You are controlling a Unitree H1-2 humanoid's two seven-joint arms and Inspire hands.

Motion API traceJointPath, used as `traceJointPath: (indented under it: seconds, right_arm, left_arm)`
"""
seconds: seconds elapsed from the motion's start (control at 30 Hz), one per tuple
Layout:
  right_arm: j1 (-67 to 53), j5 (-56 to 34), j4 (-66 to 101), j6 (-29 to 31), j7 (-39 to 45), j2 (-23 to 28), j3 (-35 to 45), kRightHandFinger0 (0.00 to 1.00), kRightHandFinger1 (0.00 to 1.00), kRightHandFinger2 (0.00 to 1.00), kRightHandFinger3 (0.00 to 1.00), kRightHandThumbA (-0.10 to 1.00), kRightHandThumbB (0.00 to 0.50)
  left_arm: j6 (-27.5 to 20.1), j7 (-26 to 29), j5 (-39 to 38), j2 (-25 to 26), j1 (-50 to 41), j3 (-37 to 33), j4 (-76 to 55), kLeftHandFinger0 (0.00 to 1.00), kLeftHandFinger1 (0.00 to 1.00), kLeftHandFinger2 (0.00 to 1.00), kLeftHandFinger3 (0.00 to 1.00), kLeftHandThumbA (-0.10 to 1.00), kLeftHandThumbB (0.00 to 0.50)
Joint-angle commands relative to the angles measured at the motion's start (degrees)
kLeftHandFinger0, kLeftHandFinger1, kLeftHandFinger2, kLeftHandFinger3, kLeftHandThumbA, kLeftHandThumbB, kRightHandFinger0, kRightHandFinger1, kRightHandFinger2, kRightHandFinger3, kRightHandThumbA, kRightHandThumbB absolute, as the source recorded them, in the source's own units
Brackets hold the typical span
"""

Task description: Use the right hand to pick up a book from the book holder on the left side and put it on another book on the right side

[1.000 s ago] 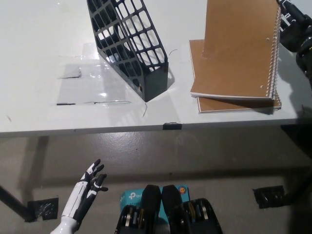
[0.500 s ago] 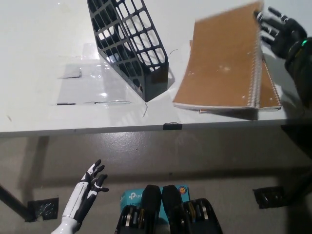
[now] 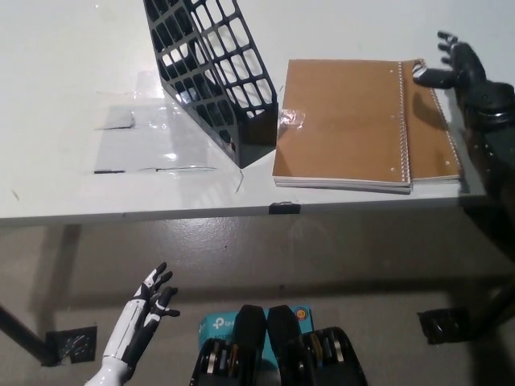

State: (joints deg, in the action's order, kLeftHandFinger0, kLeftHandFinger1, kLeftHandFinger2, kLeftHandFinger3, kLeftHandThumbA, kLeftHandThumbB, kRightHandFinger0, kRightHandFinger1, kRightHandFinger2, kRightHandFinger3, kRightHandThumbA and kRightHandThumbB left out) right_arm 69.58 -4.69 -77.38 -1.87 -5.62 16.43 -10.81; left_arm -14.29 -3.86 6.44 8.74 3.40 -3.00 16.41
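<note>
On the table [image 3: 64,64], a brown spiral-bound book [image 3: 342,125] lies flat.

White table [image 3: 64,48] above a mottled grey-beige floor [image 3: 338,265]

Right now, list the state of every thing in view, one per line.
Holder: upright on the table, no book visible in it.
Top book: closed, flat, shifted left on the bottom book, released.
Bottom book: flat on the table, mostly covered.
Right hand: open, by the books' far right corner.
Left hand: open, resting below the table edge.
</note>
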Motion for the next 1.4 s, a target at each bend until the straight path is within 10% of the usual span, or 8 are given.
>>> traceJointPath:
  seconds: [0.0, 0.3, 0.6, 0.73, 1.0, 1.17, 1.37]
  right_arm:
    - [4.8, 3.7, 2.2, 5.0, -2.8, 2.9, 0.3, 1.0, 1.0, 1.0, 1.0, 0.49, 0.315]
    - [3.4, 5.8, 28.0, 3.5, -2.6, 7.2, 3.8, 1.0, 1.0, 1.0, 1.0, 0.76, 0.299]
    - [-9.1, 4.8, 79.9, -5.9, 2.4, 9.9, 7.6, 1.0, 1.0, 1.0, 1.0, 0.76, 0.278]
    - [-18.5, 3.9, 96.5, -6.2, 2.3, 8.1, 7.7, 1.0, 1.0, 1.0, 1.0, 0.78, 0.276]
    - [-34.7, 7.5, 113.4, -1.1, 2.0, 2.8, 3.5, 1.0, 1.0, 1.0, 1.0, 0.78, 0.269]
    - [-42.6, 9.8, 118.4, 1.7, 3.0, -0.1, 0.5, 1.0, 1.0, 1.0, 1.0, 0.74, 0.235]
    - [-47.8, 11.6, 121.7, 4.0, 4.0, -2.1, -0.6, 1.0, 1.0, 1.0, 1.0, 0.84, 0.252]
  left_arm:
    - [-2.0, 0.9, -0.3, 0.0, 0.6, 0.6, -1.1, 0.68, 0.86, 1.0, 1.0, 0.93, 0.131]
    - [-2.5, 1.5, 0.1, 0.0, 2.6, 1.1, -0.3, 0.68, 0.85, 1.0, 1.0, 0.93, 0.112]
    - [-2.8, 1.4, -0.2, 0.8, 7.6, 1.6, 0.9, 0.8, 0.99, 1.0, 1.0, 0.99, 0.129]
    - [-2.8, 1.1, 0.2, 1.5, 10.0, 1.5, 0.8, 1.0, 1.0, 1.0, 1.0, 1.0, 0.175]
    - [-1.2, -2.6, -2.7, 2.8, 13.7, 1.2, 0.8, 1.0, 1.0, 1.0, 1.0, 1.0, 0.232]
    - [1.5, -10.0, -9.5, 4.0, 14.8, 0.5, 0.4, 1.0, 1.0, 1.0, 1.0, 1.0, 0.37]
    - [2.4, -10.1, -9.3, 4.1, 15.7, 0.7, 1.0, 1.0, 1.0, 1.0, 1.0, 1.0, 0.354]
